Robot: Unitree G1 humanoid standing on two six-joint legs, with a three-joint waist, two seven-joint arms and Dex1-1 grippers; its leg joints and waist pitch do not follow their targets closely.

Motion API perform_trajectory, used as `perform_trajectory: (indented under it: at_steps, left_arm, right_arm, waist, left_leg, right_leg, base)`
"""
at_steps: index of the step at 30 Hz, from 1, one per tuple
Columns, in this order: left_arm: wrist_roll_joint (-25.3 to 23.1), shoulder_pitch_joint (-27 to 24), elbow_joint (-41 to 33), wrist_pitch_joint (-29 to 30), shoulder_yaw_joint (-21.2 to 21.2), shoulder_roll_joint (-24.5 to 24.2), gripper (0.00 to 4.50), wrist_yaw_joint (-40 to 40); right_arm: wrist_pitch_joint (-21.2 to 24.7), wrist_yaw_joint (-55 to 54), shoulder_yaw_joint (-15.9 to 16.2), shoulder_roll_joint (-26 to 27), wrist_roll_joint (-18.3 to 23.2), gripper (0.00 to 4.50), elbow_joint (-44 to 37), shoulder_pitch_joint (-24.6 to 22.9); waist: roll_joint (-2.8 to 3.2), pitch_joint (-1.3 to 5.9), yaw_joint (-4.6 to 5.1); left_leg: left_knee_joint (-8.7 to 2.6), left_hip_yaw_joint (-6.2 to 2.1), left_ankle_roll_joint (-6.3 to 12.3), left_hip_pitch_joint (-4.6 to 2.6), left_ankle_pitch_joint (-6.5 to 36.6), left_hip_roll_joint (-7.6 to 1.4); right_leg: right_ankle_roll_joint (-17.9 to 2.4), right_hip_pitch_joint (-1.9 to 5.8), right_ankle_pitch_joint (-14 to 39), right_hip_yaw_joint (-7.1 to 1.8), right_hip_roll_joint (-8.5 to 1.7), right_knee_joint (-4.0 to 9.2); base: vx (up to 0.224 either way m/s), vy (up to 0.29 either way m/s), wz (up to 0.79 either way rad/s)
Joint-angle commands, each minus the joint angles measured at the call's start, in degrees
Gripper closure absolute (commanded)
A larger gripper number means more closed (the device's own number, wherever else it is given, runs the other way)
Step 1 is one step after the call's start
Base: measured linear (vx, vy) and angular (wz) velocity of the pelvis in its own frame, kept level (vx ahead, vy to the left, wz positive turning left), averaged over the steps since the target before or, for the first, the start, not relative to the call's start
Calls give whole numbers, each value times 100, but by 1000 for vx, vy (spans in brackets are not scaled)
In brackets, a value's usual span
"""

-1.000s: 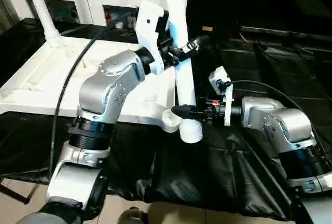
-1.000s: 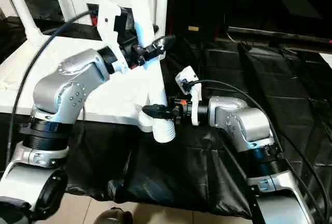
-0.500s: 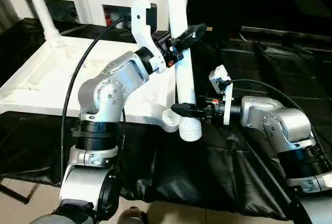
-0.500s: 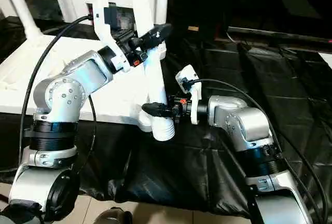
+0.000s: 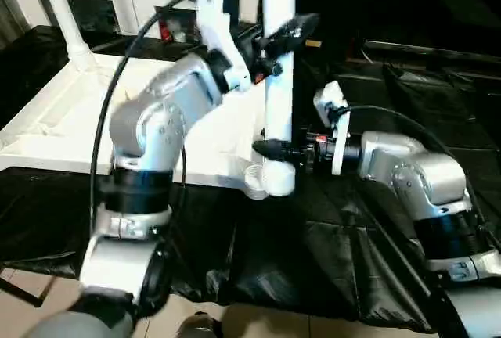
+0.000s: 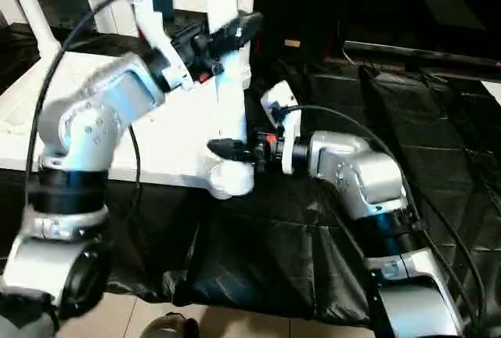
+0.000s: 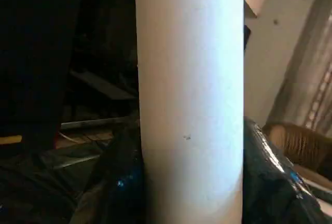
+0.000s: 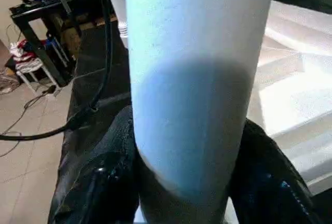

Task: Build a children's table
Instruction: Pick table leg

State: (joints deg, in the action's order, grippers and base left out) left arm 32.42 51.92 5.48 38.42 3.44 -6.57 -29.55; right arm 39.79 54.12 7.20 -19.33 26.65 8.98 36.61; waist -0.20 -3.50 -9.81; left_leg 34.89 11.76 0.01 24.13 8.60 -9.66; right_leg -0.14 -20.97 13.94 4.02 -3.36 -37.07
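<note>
I have both grippers on 1 white leg (image 5: 278, 88), which stands upright. My right gripper (image 5: 275, 150) has its 2 black fingers closed partway around the leg low down, just above its flared end (image 5: 279, 182). That end sits directly below this gripper, right at the near corner socket (image 5: 254, 179) of the white table top (image 5: 55, 127); I cannot tell whether it is seated in the socket or only beside it. My left gripper (image 5: 286, 33) is higher on the same leg, well above the right one, its fingers about half apart and clasping the tube from both sides. Beyond my left gripper, a second leg (image 5: 63, 13) stands in the far corner of the top.
</note>
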Motion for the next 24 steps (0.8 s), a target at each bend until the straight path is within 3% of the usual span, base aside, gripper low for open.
perform_trajectory:
  at_steps: [1,9,10,12,14,16,17,24]
  left_arm:
    - [-111,114,20,-15,-123,-113,277,-125]
    - [-61,169,5,52,-174,-224,278,-304]
    - [-29,173,-16,83,-172,-280,278,-390]
    - [7,175,-26,106,-168,-320,278,-464]
    - [28,176,-31,124,-164,-376,278,-523]
    - [34,181,-27,139,-158,-405,278,-540]
    - [24,180,-30,152,-148,-421,278,-509]
    - [50,155,-91,203,-147,-424,278,-534]
  right_arm:
    - [-35,-48,-99,-42,-11,229,-62,102]
    - [-78,26,-51,17,26,147,-7,131]
    - [-92,68,2,11,-9,140,13,132]
    - [-108,112,37,3,-39,119,37,143]
    - [-95,222,84,-28,-39,110,54,156]
    - [-84,310,112,-54,-24,110,66,164]
    - [-86,352,128,-67,-28,110,90,169]
    - [-118,386,220,-48,-117,110,125,159]
  waist:
    - [-23,459,6]
    - [-57,455,2]
    - [-95,453,-1]
    - [-71,455,-4]
    - [-113,450,1]
    - [-93,447,-5]
    - [-123,447,-7]
    - [-131,441,-3]
  left_leg:
    - [-380,-273,-208,-272,785,-458]
    - [-385,-266,-202,-275,795,-460]
    - [-382,-260,-183,-273,768,-457]
    - [-380,-260,-182,-273,740,-459]
    - [-389,-259,-186,-268,738,-459]
    - [-391,-259,-205,-276,774,-463]
    - [-394,-262,-213,-277,777,-466]
    - [-406,-261,-306,-288,798,-466]
  right_leg:
    - [-1044,141,-14,-318,-656,407]
    - [-1048,141,80,-318,-662,406]
    - [-1046,144,96,-319,-666,405]
    - [-1041,138,107,-319,-669,405]
    - [-1024,139,134,-315,-662,405]
    - [-1008,134,184,-318,-670,407]
    - [-1009,138,179,-316,-671,400]
    - [-1065,132,-27,-316,-668,385]
  base:
    - [0,0,0]
    - [0,0,0]
    - [0,0,0]
    - [0,0,0]
    - [0,0,0]
    - [0,0,0]
    - [0,0,0]
    - [0,0,0]
